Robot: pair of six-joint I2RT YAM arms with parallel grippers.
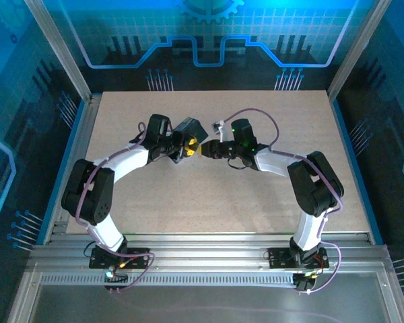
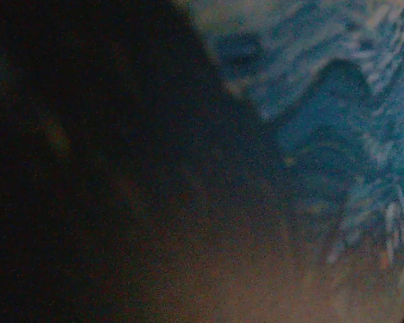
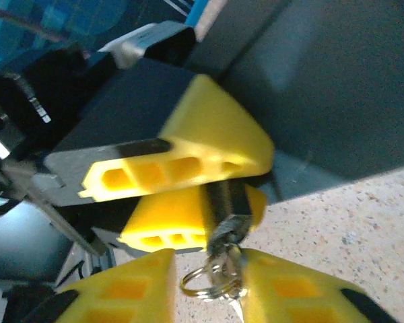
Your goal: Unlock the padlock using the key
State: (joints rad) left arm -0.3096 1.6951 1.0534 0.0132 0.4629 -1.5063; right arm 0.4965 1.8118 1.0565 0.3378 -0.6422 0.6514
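Left gripper (image 3: 256, 180) clamps the padlock (image 3: 227, 200) with its keyway facing the right gripper (image 3: 209, 264), probably to brace it for turning. The key (image 3: 222, 259) sits at the padlock's base. Right fingers (image 3: 289, 289) stand narrowly apart around it; whether they grip it, cannot tell.

No words, numbers, brand names or labels can be read. The blue back wall (image 1: 121, 27) carries a gear outline (image 1: 213, 8) and circuit-style lines, without lettering. The padlock (image 3: 223, 202) is blurred, with no legible marking.
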